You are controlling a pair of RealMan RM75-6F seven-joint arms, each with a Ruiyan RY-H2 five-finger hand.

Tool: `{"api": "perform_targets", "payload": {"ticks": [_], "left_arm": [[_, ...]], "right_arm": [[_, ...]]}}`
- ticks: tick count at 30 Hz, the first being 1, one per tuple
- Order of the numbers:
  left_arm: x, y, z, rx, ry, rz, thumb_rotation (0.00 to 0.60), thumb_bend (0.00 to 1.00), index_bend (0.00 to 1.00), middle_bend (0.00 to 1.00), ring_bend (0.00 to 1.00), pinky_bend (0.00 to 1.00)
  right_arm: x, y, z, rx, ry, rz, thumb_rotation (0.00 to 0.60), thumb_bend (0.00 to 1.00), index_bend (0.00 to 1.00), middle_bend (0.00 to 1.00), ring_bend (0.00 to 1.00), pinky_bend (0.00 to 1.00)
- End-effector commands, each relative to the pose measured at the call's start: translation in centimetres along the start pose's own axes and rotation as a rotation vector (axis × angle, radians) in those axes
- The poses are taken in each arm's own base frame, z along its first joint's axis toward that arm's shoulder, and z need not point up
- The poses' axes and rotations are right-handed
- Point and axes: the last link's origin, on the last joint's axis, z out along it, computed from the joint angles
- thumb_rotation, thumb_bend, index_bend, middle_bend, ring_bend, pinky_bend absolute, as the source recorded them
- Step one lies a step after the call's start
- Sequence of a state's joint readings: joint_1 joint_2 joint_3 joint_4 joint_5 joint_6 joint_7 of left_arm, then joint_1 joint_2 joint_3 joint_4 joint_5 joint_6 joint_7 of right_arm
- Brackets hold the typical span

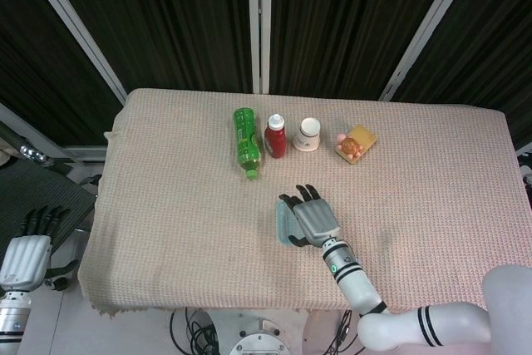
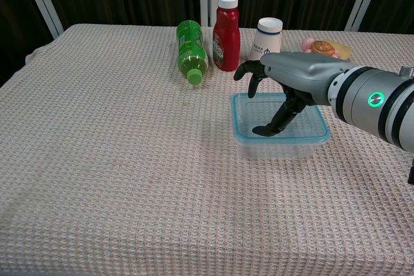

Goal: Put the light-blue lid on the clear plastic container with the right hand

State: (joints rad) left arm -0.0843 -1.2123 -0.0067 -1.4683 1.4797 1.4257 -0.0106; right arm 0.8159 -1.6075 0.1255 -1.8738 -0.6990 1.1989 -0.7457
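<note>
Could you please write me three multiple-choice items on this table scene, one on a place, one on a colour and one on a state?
1. Where does the right hand hover?
A. over the clear plastic container
B. over the green bottle
C. off the table

2. What colour is the bottle that stands upright?
A. green
B. red
C. blue

3. How does the green bottle lie?
A. upright
B. on its side
C. inside the container

Answers: 1 A, the fingers reach down over the container with the light-blue lid on it; 2 B, the red bottle stands between the green bottle and a white cup; 3 B, it lies flat on the tablecloth with its cap towards the chest camera.
</note>
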Motion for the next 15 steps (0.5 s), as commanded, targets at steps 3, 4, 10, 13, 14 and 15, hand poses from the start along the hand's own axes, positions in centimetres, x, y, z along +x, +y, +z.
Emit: {"api": "perform_targets", "payload": {"ticks": [3, 4, 10, 13, 14, 15], "left_arm": [[0.0, -0.1, -0.1, 0.003, -0.004, -0.003, 0.600, 0.00, 0.13, 0.09, 0.00, 0.00], [0.0, -0.1, -0.1, 0.004, -0.005, -0.004, 0.600, 0.00, 0.13, 0.09, 0.00, 0.00], [-0.1, 0.1, -0.1, -0.002, -0.016, -0.010, 0.600, 0.00, 0.13, 0.08, 0.00, 0.00], [0.0, 0.2, -0.1, -0.004, -0.019, -0.015, 0.600, 0.00, 0.12, 0.08, 0.00, 0.00], [0.0, 0.2, -0.1, -0.003, -0.021, -0.015, 0.600, 0.00, 0.12, 0.08, 0.00, 0.00], [-0.1, 0.2, -0.1, -0.005, -0.023, -0.014, 0.600, 0.00, 0.12, 0.08, 0.00, 0.00]], "right_arm": [[0.2, 0.0, -0.1, 0.004, 0.004, 0.000, 0.600, 0.00, 0.16, 0.27, 0.00, 0.00], [0.3, 0.1, -0.1, 0.004, 0.007, 0.000, 0.600, 0.00, 0.16, 0.27, 0.00, 0.00], [1.1, 0.1, -0.1, 0.014, -0.004, 0.010, 0.600, 0.00, 0.16, 0.27, 0.00, 0.00], [1.3, 0.2, 0.0, 0.014, -0.023, 0.017, 0.600, 0.00, 0.16, 0.27, 0.00, 0.00], [1.4, 0.2, 0.1, 0.014, -0.028, 0.018, 0.600, 0.00, 0.16, 0.27, 0.00, 0.00], [1.4, 0.3, 0.2, 0.015, -0.036, 0.018, 0.600, 0.00, 0.16, 0.27, 0.00, 0.00]]}}
